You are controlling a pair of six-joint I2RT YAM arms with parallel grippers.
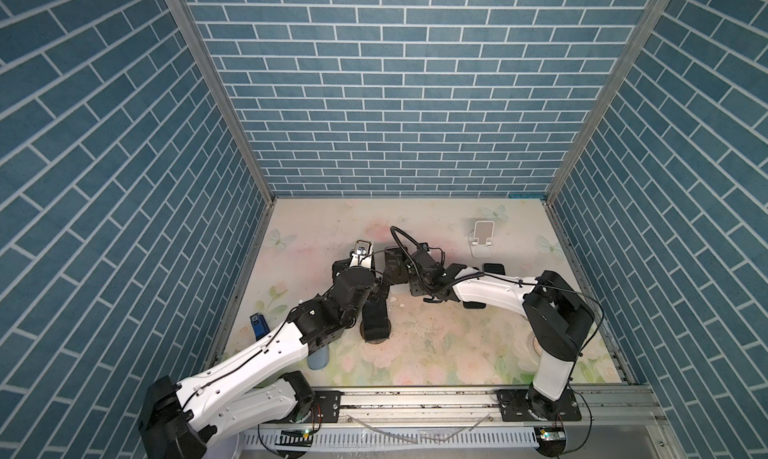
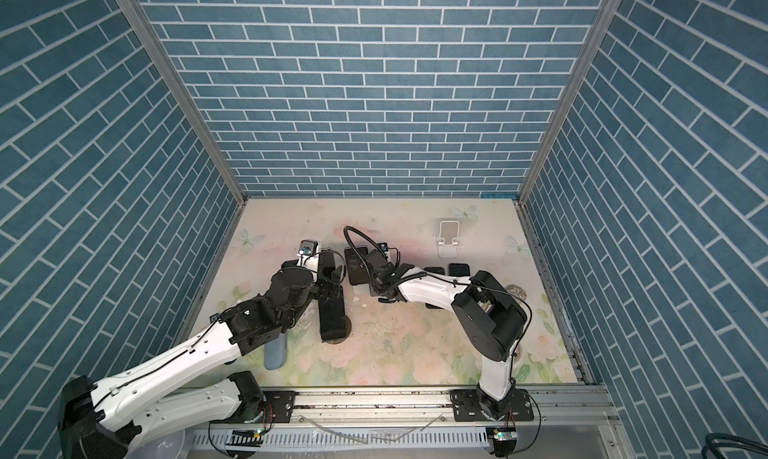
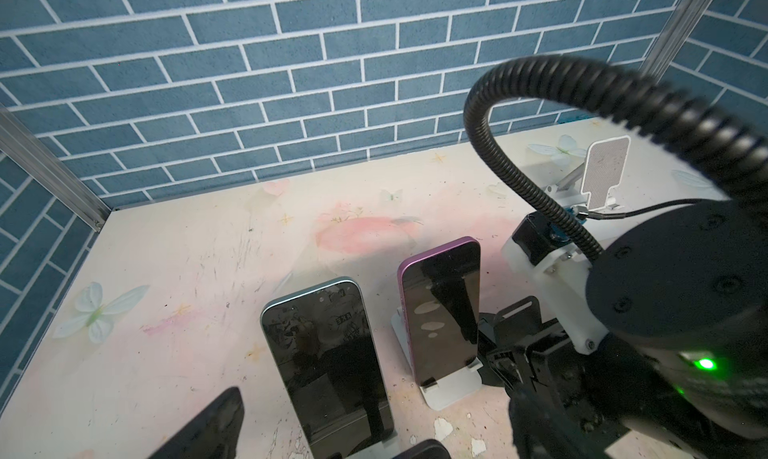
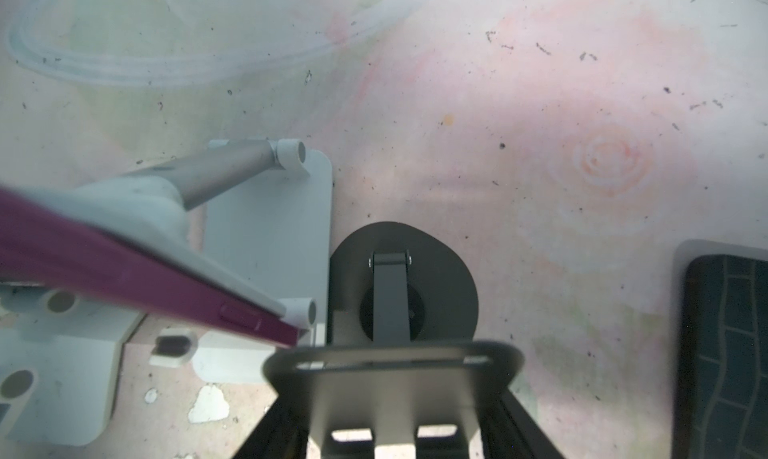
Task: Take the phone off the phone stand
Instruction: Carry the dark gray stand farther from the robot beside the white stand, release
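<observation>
A purple phone (image 3: 440,315) leans on a white phone stand (image 3: 453,390), its dark screen facing the left wrist camera. It shows edge-on in the right wrist view (image 4: 145,278). Beside it a teal-edged phone (image 3: 324,361) leans on a grey stand. My left gripper (image 3: 328,428) is open, held high above the table, touching nothing. My right gripper (image 4: 395,394) is shut on the bare plate of a black phone stand (image 4: 403,282), right next to the purple phone. In a top view the right gripper (image 2: 376,270) sits mid-table.
An empty white stand (image 1: 482,239) is at the back right. Dark phones (image 2: 459,268) lie flat behind the right arm; another (image 4: 723,353) shows in the right wrist view. A dark slab on a round brown base (image 2: 332,315) and a blue cylinder (image 2: 276,353) stand near the left arm.
</observation>
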